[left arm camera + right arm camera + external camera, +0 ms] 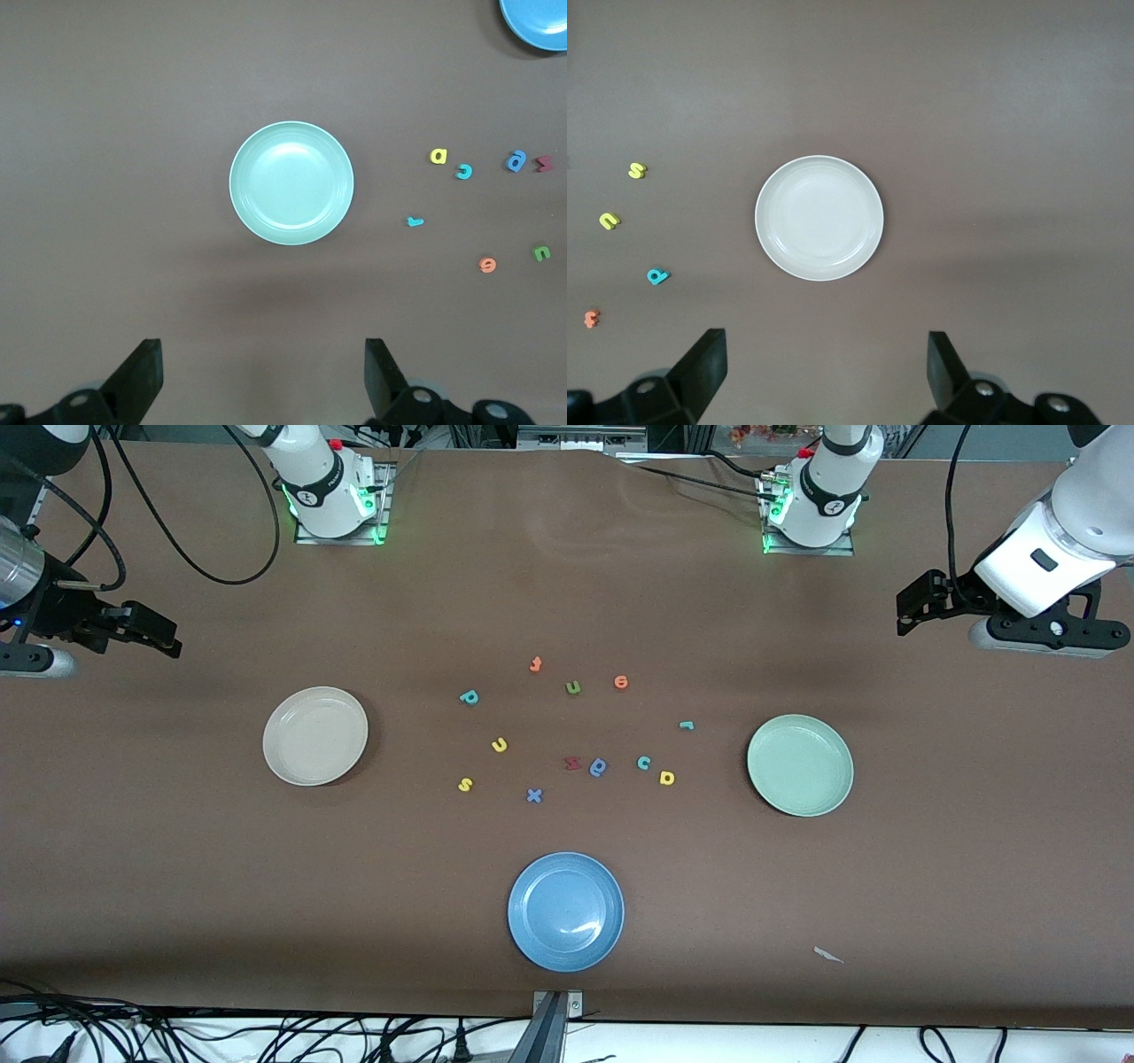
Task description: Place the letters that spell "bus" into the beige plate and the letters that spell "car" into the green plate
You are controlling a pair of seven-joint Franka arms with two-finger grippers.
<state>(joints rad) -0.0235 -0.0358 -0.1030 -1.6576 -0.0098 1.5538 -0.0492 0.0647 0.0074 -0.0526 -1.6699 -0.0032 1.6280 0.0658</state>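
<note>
Nearest the front camera on the brown tabletop (177, 886) sits a blue plate (565, 911), empty.

Farther back, the foam letters lie scattered between the two task plates. A blue x (533, 795) and yellow s (465, 784) come first, then yellow a (667, 779), teal c (644, 763), a darker blue letter near a red letter (572, 763), and yellow u (499, 746). Farther still: small teal r (686, 725), teal b (469, 697), green u (573, 687), orange e (621, 682) and an orange t (535, 663).

The beige plate (315, 735), round and rimmed, lies empty toward the right arm's end; the matching mint-green plate (800, 764) lies empty toward the left arm's end.

The right claw (819, 372) hangs over the tabletop by the beige plate, fingers spread wide, holding nothing. The left claw (261, 376) hangs by the green plate, equally wide and empty.
</note>
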